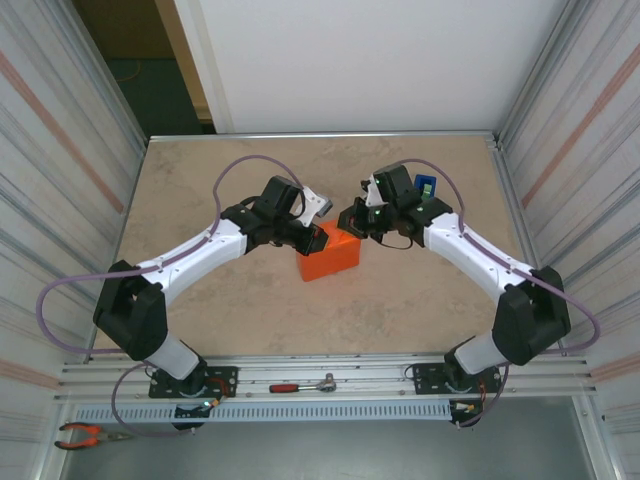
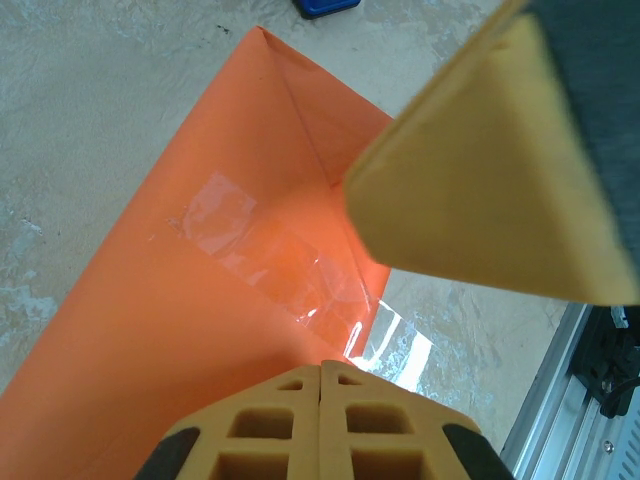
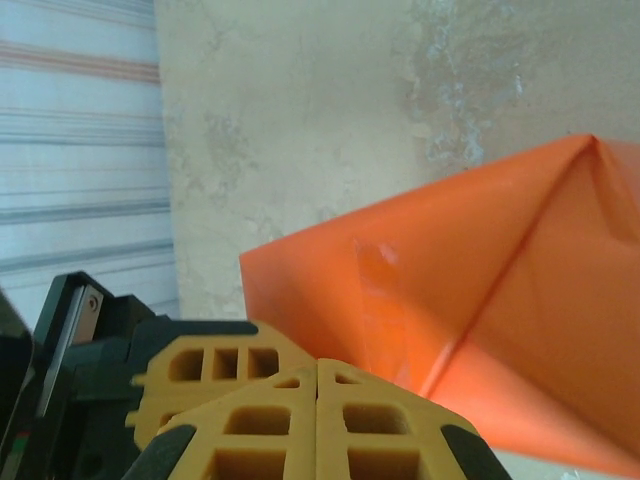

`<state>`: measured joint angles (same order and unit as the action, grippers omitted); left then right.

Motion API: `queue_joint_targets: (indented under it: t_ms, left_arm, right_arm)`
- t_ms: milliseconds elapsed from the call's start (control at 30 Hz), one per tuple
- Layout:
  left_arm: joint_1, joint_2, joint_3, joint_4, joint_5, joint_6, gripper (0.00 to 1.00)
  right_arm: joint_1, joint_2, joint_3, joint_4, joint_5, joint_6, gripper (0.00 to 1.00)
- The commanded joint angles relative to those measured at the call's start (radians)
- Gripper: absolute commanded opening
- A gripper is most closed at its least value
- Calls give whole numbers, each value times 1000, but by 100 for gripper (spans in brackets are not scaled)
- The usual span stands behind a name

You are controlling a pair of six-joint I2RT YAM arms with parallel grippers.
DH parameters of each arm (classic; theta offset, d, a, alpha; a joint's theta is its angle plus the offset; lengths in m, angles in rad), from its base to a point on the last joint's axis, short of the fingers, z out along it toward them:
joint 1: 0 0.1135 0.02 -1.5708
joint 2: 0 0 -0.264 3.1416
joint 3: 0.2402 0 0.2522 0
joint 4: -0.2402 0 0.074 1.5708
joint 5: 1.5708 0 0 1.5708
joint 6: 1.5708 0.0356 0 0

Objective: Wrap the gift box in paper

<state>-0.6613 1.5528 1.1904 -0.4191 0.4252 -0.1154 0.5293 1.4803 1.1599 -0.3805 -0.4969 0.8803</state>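
Note:
The orange paper (image 1: 330, 255) is folded round a box-shaped parcel in the middle of the table, and the gift box is hidden inside it. Clear tape (image 2: 225, 210) holds a seam on top, and a loose strip of tape (image 2: 395, 340) sticks out past the paper's edge. My left gripper (image 1: 318, 235) is shut at the parcel's left top edge, its tips (image 2: 322, 368) pressed together with nothing between them. My right gripper (image 1: 350, 218) is shut just above the parcel's far right corner, jaws (image 3: 318, 365) closed over the paper (image 3: 480, 260), empty. One of its fingers (image 2: 480, 180) looms close in the left wrist view.
A small blue object (image 1: 425, 185) lies on the table behind the right gripper. A red-handled ratchet (image 1: 300, 385) rests on the front rail, with pliers (image 1: 85, 435) below at the left. Corrugated walls close both sides.

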Motion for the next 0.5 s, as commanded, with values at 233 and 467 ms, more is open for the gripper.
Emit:
queue_joint_targets:
  t_ms: [233,467]
  left_arm:
    - [-1,52,-51,-87,-49,15,0]
    - [0,52,-51,-85,-52,15,0]
  right_arm:
    - [0,71,9,20,-54,-19,0]
    - [3,57,-22,-21,-66,-46,0]
